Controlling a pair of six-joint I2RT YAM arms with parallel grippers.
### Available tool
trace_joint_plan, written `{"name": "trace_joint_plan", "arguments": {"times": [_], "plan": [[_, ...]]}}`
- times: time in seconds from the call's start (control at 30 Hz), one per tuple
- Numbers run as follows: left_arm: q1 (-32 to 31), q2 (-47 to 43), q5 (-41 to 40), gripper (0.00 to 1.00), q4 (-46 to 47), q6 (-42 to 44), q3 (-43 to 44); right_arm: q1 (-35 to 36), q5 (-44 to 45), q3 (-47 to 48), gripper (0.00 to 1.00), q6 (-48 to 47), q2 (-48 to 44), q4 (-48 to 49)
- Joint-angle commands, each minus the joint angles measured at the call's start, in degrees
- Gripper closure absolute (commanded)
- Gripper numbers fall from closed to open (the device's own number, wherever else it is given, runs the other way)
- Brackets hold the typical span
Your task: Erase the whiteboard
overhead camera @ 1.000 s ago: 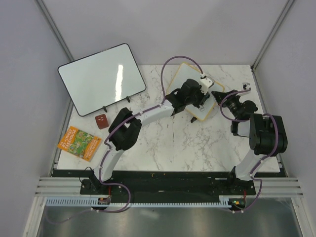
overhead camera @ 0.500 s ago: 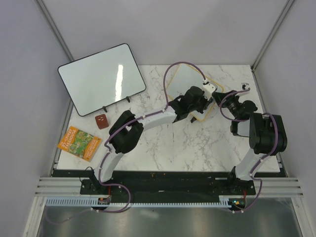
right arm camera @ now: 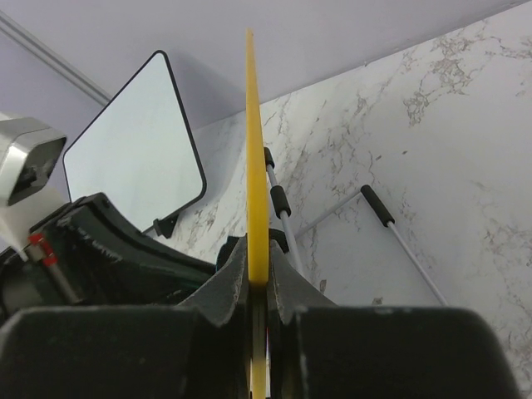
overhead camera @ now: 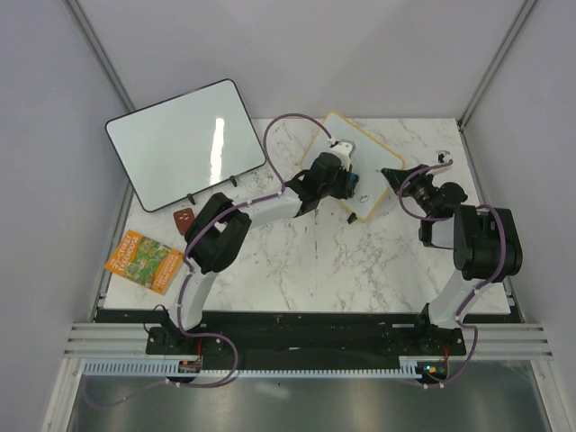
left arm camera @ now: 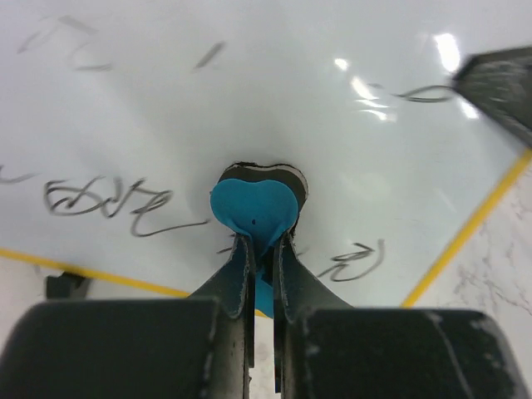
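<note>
The whiteboard [overhead camera: 371, 160] with its tan-yellow frame stands tilted at the back of the marble table. Dark handwriting shows on the whiteboard [left arm camera: 332, 125]. My left gripper [overhead camera: 351, 182] is shut on a blue eraser [left arm camera: 253, 208], which is pressed flat on the board among the scribbles. My left gripper's [left arm camera: 263, 249] jaws pinch the eraser's blue tab. My right gripper [overhead camera: 393, 174] is shut on the board's right edge. In the right wrist view, the yellow frame [right arm camera: 256, 166] runs edge-on straight up out of my right gripper [right arm camera: 258, 274].
A larger black-framed whiteboard [overhead camera: 184, 144] leans at the back left, off the table's corner. A small brown block [overhead camera: 184, 219] and a colourful booklet [overhead camera: 144, 261] lie at the left. Thin metal stand legs with black feet [right arm camera: 374, 208] rest on the marble behind the small board.
My left gripper has swept the eraser across the board, first toward the right edge, then back left. The right gripper has kept its hold.
</note>
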Motion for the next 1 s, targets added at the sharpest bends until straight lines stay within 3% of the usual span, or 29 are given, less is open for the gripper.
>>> {"name": "trace_joint_plan", "arguments": {"times": [0.0,0.27,0.97], "plan": [[3.63,0.85,-5.58,0.98,-3.53,-5.52,-4.35,2.17,-9.33,0.7,1.0,-1.87,-0.46,11.74],[6.18,-0.38,-10.15,0.98,-3.35,-10.27,-5.06,2.17,-9.59,0.52,1.0,-1.26,-0.54,12.71],[12.77,-5.3,-7.16,0.98,2.35,-13.79,-3.21,0.67,-13.9,2.89,1.0,-0.73,-3.62,5.42]]}}
